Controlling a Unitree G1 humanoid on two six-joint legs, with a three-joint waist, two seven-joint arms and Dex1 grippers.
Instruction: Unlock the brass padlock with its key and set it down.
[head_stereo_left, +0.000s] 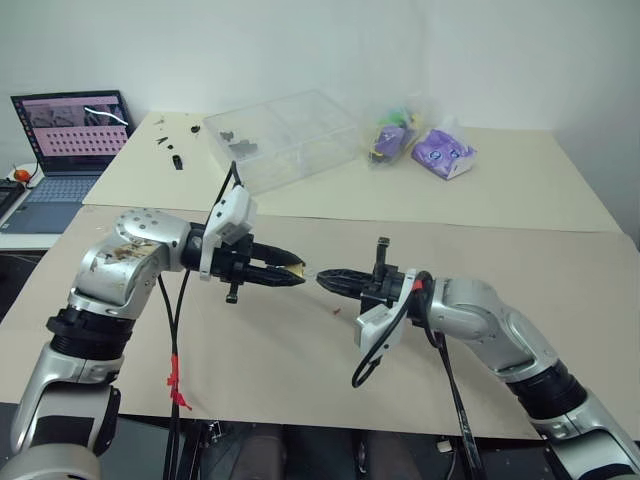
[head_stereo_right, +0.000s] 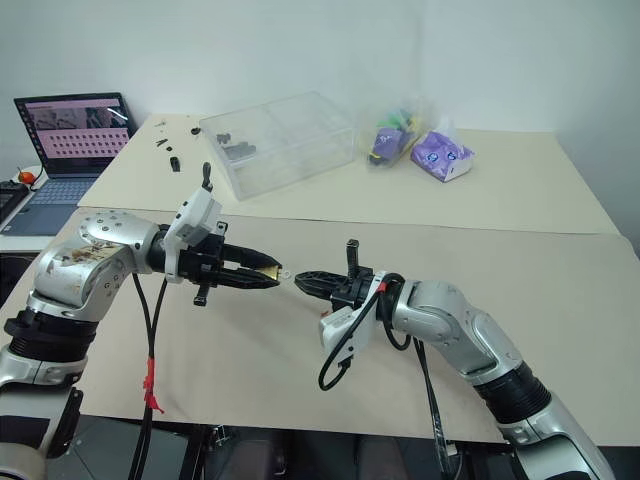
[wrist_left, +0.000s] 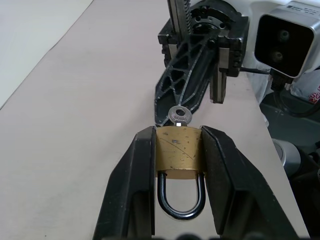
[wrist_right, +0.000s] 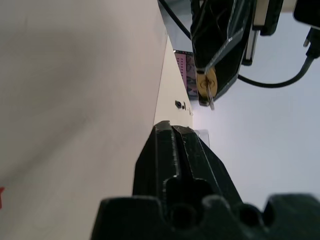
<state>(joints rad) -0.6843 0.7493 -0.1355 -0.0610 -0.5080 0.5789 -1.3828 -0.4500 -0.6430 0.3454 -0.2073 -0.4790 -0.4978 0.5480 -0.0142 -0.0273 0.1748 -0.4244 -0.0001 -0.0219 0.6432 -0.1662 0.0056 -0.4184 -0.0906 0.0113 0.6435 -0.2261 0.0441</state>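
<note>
My left gripper (wrist_left: 177, 134) is shut on the brass padlock (wrist_left: 179, 154), one black finger on each side of the body, the shackle pointing back toward the wrist. A small silver key (wrist_left: 180, 116) sticks out of the lock's far end. Both hang above the tan table (head_stereo_left: 300, 380), where the padlock (head_stereo_left: 295, 268) shows as a yellow glint at the fingertips. My right gripper (head_stereo_left: 325, 277) points at it from the opposite side, its tips just short of the key head. Its fingers (wrist_right: 165, 150) lie together with nothing between them, and the key (wrist_right: 211, 102) stands apart from them.
A clear plastic box (head_stereo_left: 285, 140) stands on the far table, with small dark parts (head_stereo_left: 170, 150) to its left and plastic bags (head_stereo_left: 440, 152) to its right. A laptop (head_stereo_left: 70, 135) sits at the far left. A tiny red speck (head_stereo_left: 337, 312) lies under the grippers.
</note>
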